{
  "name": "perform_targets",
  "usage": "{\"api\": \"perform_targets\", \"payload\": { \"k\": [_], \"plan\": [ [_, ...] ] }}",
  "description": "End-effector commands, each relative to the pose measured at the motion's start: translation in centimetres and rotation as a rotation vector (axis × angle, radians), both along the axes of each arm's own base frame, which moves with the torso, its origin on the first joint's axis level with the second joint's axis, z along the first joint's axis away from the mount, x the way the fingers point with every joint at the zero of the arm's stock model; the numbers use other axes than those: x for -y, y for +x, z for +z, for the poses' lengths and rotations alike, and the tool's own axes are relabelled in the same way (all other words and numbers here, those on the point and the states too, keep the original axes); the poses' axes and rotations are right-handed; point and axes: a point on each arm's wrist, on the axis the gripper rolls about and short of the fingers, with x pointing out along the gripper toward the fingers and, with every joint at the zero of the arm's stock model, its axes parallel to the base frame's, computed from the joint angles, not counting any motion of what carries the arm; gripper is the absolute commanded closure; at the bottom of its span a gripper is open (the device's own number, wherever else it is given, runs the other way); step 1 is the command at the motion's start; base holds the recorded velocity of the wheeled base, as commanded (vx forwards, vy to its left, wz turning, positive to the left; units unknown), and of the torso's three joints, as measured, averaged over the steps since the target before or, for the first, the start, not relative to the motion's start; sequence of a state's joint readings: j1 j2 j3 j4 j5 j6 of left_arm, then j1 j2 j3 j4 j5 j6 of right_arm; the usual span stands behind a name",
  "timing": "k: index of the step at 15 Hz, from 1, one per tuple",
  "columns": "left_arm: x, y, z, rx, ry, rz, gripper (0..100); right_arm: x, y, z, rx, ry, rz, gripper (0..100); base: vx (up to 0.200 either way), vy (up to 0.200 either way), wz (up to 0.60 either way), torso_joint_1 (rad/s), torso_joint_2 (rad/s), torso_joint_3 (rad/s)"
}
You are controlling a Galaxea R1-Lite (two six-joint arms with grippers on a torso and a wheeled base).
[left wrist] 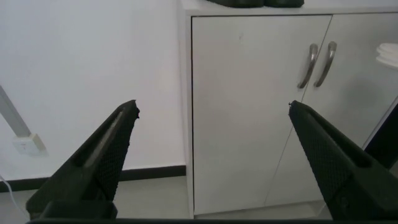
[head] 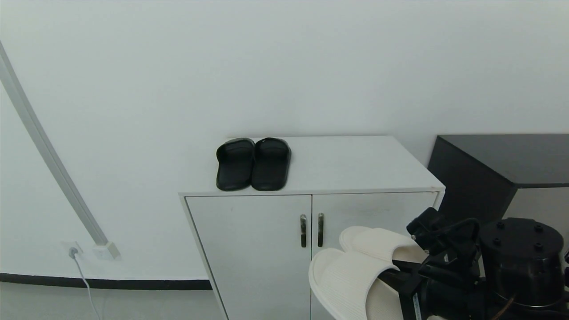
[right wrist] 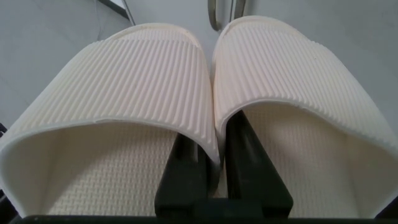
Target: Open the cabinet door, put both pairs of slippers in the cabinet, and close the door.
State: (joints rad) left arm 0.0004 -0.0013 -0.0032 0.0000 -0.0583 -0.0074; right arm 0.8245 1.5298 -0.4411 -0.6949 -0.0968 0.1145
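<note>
Two fingers of the right end effector (right wrist: pixel 214 149) are pressed together on the pair of cream ribbed slippers (right wrist: pixel 149 74). One finger runs inside each slipper, so the two inner walls are pinched between them. That single grip carries both slippers as one piece, side by side with the toes pointing away from the wrist. In the head view they hang low in front of the right door (head: pixel 369 213) of the white two-door cabinet (head: pixel 346 164), well short of it, with a clear gap between.

The left end effector (left wrist: pixel 212 109) has its fingers spread wide apart and holds nothing. It faces the left door (head: pixel 253 249) from a little way off, with the two slim metal bar handles (head: pixel 303 230) off to one side of its line. My reading is that this arm is kept free for the pull, since the other one is loaded.

Both doors are shut, their handles upright on either side of the centre seam, so the opening step is not yet done. The pair of black rubber slide slippers (head: pixel 253 163) lies on the cabinet top, touching each other. Their heels sit just behind the front edge, left of the middle and above the left door, and their toes point at the pale wall (head: pixel 284 66). That spot should be easy to reach from the front. A dark block of furniture (head: pixel 489 169) stands just beside the cabinet's right end and may crowd the right door's swing.
</note>
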Motion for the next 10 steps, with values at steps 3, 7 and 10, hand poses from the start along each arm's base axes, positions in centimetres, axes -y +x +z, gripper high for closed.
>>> {"api": "perform_targets", "payload": {
  "k": [3,7,10],
  "plan": [
    [0.00,0.01,0.00,-0.001,0.000,0.001,0,-0.03,0.01,-0.48,-0.013,-0.016,0.000,100,0.000,0.000,0.00,-0.198,0.52,0.325],
    [0.00,0.01,0.00,-0.001,0.000,0.001,0,0.08,-0.14,-0.41,-0.010,-0.014,0.000,100,0.000,0.000,0.00,-0.179,0.50,0.320],
    [0.00,0.01,0.00,-0.001,0.006,0.001,0,0.18,-0.22,-0.67,-0.016,-0.024,-0.001,100,0.000,0.000,0.00,-0.149,0.48,0.325]
  ]
}}
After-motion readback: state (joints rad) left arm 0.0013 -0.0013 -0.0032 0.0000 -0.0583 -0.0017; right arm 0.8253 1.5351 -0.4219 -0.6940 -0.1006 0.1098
